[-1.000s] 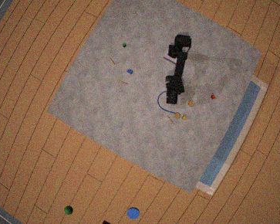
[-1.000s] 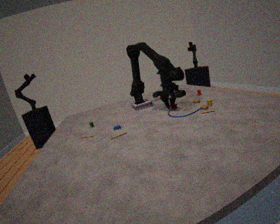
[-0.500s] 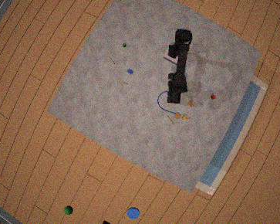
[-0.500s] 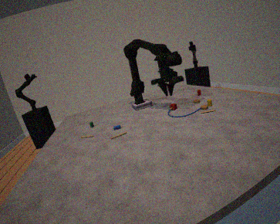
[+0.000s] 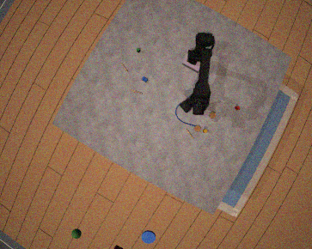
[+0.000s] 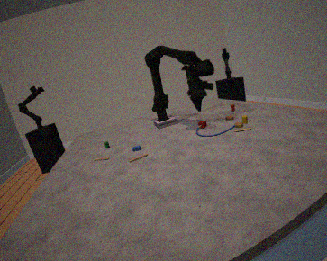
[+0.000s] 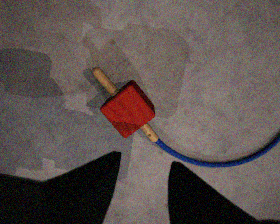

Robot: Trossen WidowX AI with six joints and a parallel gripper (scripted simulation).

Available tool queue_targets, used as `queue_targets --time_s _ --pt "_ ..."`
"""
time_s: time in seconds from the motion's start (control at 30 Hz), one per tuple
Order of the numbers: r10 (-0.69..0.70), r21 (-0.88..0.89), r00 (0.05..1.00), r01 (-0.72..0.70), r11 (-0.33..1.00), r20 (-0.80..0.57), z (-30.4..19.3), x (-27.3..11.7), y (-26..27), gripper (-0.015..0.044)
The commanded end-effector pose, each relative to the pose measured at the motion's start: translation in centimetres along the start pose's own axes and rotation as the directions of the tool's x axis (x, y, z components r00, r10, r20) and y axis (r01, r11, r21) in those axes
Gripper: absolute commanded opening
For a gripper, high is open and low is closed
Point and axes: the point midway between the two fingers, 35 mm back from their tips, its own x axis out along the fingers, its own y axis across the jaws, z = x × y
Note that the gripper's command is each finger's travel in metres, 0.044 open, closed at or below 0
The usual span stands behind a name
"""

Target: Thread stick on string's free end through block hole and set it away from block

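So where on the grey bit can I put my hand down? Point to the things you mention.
Try between the blue peg (image 5: 144, 79) (image 6: 136, 148) and string (image 5: 177, 117) (image 6: 219, 134) (image 7: 216, 164), or between the red peg (image 5: 237, 107) (image 6: 232, 108) and blue strip (image 5: 258, 148) (image 6: 304, 238). It's crowded around the yellow peg (image 5: 205, 130) (image 6: 244, 119).

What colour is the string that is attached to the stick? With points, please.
Blue; the string (image 5: 177, 117) (image 6: 216, 134) (image 7: 211, 164) shows best in the wrist view.
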Motion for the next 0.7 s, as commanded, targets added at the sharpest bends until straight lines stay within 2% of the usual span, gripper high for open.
queue_targets --time_s 0.0,0.33,0.67 --pt "0.015 0.713 1.000 -0.015 0.701 0.006 1.1 -0.1 1.3 0.0122" --pt "0.021 0.963 1.000 -0.012 0.269 0.007 1.6 -0.1 2.1 0.0122" --pt "0.026 0.973 1.000 -0.001 -0.230 0.007 2.2 -0.2 2.8 0.0122"
